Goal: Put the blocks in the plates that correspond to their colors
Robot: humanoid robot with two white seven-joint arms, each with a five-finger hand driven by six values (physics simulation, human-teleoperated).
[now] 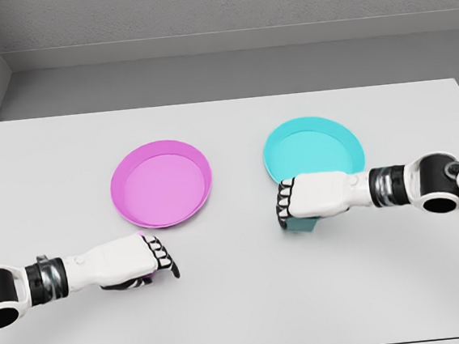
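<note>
A pink plate (161,184) lies left of centre on the table and a cyan plate (313,149) right of centre. My left hand (160,263) rests on the table just in front of the pink plate, its fingers curled over a small pink block (147,276) of which only a sliver shows beneath the palm. At the cyan plate's near rim, my right hand (285,206) has its fingers wrapped around a cyan block (303,225), whose lower part shows below the hand. Both blocks sit outside their plates.
The white table (243,317) runs wide, with its front edge close to the bottom of the view. A grey wall stands behind the far edge. Nothing else lies on the surface.
</note>
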